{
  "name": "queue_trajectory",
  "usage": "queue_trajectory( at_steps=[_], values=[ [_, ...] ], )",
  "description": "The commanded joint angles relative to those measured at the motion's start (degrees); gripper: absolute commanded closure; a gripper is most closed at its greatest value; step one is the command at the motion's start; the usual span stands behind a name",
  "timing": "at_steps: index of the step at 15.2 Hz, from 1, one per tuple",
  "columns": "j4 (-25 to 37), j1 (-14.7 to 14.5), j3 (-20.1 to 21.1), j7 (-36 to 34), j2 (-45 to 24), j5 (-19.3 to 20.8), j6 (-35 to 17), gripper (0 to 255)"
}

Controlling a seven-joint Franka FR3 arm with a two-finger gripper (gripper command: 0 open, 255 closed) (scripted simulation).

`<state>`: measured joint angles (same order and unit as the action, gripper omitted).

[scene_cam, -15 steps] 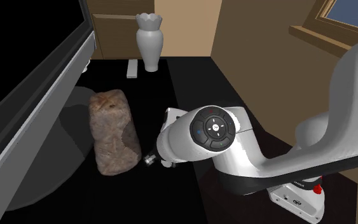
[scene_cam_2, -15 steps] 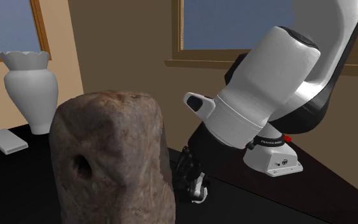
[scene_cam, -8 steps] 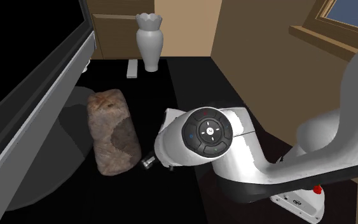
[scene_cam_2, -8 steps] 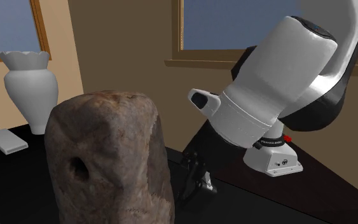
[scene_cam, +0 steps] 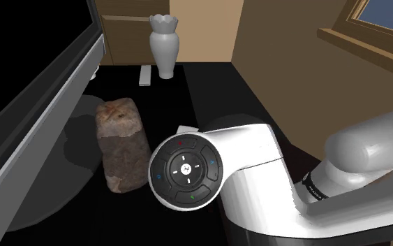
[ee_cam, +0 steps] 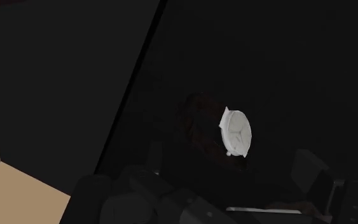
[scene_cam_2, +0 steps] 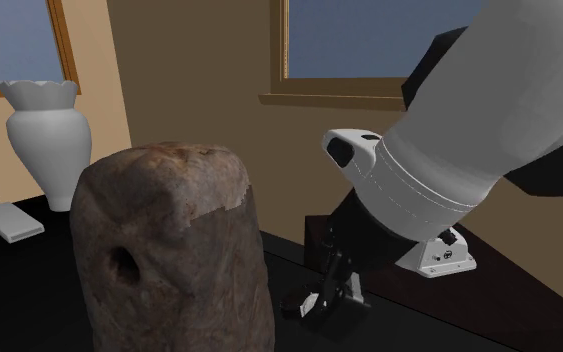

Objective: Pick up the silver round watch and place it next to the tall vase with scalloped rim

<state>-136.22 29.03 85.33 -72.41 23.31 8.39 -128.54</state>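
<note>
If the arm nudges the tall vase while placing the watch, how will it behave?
The vase probably tips easily: it is tall, widest at the shoulder, on a narrow foot. Its round body would likely roll once down. Its smooth surface looks rigid, perhaps breakable.

White arm (scene_cam: pixel 257 168) is folded right down and forward, forearm lying almost level in the shoulder view, the round dark button cap (scene_cam: pixel 186 171) at its wrist staring straight at the camera. In the second exterior view the thick white link (scene_cam_2: pixel 449 150) slants down to the left, and the black gripper (scene_cam_2: pixel 321 298) hangs beneath it, low, tipped downward
</note>
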Motion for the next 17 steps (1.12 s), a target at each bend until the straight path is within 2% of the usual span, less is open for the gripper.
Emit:
queue_trajectory(
  at_steps=[1,3,11,12,17],
  values=[
    [-0.52,2.56,2.05,-0.22,-0.23,0.41,-1.36,0],
    [-1.36,5.71,4.68,-0.41,-0.26,0.73,-3.43,0],
    [-1.36,5.69,4.67,-0.37,-0.22,0.67,-3.43,0],
    [-1.36,5.69,4.67,-0.37,-0.22,0.67,-3.43,255],
    [-1.32,5.82,4.9,-0.44,-0.2,0.62,-3.43,255]
  ],
)
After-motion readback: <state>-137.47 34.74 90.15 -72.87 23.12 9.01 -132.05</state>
